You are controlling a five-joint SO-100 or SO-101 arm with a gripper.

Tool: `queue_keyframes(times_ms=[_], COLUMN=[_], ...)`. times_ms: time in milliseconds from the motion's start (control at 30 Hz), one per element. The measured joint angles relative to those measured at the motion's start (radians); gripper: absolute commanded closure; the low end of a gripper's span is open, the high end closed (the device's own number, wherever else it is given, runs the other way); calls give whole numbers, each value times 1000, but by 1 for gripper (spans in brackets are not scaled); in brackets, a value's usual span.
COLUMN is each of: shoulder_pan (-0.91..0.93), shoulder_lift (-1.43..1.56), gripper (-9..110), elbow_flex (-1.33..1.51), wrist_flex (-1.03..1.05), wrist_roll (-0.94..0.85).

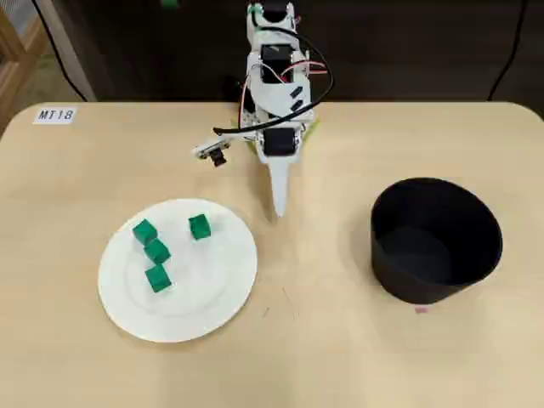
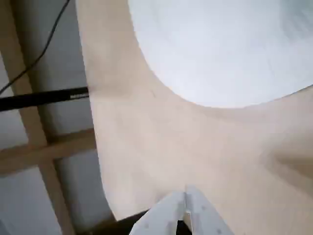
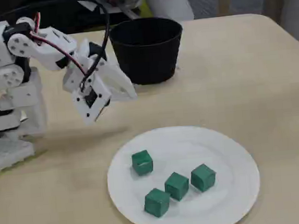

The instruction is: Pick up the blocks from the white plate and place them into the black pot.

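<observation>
overhead view, plate: the white plate (image 1: 223, 293) is seen at lower left of the frame, on the table (image 1: 340, 357).
overhead view, blocks: four green blocks (image 1: 157, 252) are seen on the plate's upper left part, one (image 1: 199, 226) set apart to the right.
overhead view, pot: the black pot (image 1: 435, 240) is seen at right, well apart from the plate.
overhead view, gripper: the gripper (image 1: 279, 204) is held between plate and pot, near the frame's centre.
wrist view, gripper: the fingers (image 2: 168, 215) are seen pressed together at the bottom edge, nothing between them.
wrist view, plate: its rim fills the upper right.
fixed view, blocks: all four are seen on the plate at lower centre.
fixed view, gripper: it is held above the table at left, in front of the pot.
</observation>
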Motion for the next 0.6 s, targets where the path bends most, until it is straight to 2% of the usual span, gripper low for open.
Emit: queue_keyframes(times_ms=[600], shoulder_pan=[32], shoulder_lift=[0], gripper=[104], elbow_flex=[0], wrist_flex=[-49], wrist_roll=[15])
